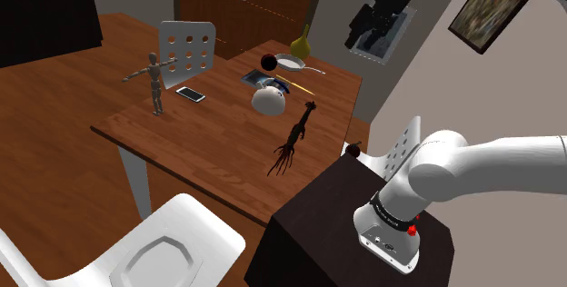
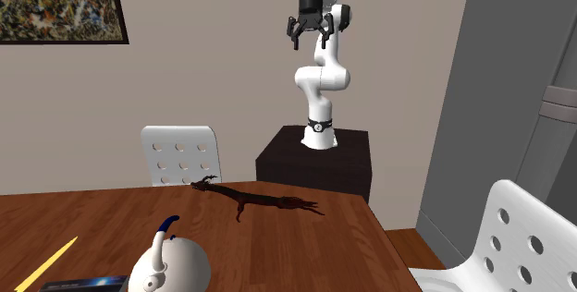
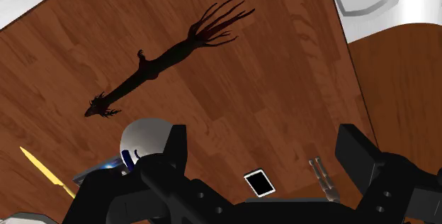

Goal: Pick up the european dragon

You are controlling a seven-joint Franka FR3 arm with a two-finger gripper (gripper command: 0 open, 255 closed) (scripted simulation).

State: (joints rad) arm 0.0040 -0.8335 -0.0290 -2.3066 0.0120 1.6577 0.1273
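The european dragon [image 1: 295, 138] is a long, thin, dark red-brown figure lying flat on the wooden table [image 1: 200, 140], near the edge closest to the stand. It also lies stretched out on the table in the second exterior view [image 2: 259, 200]. In the wrist view the dragon [image 3: 163, 59] is far below, ahead of the fingers, its spread tail end pointing away from the white teapot. My gripper [image 1: 363, 42] hangs high above the table, open, with nothing between its fingers [image 2: 307, 33]. Both black fingers [image 3: 173, 144] stand wide apart.
A white teapot [image 1: 270, 101] stands just beyond the dragon's head. A wooden mannequin [image 1: 156, 78], a phone [image 1: 191, 94], a dark ball [image 1: 269, 62], a pan [image 1: 291, 62] and a yellow vase [image 1: 301, 43] sit further back. White chairs [image 1: 173, 244] flank the table, and the dark stand [image 1: 354, 212] is beside it.
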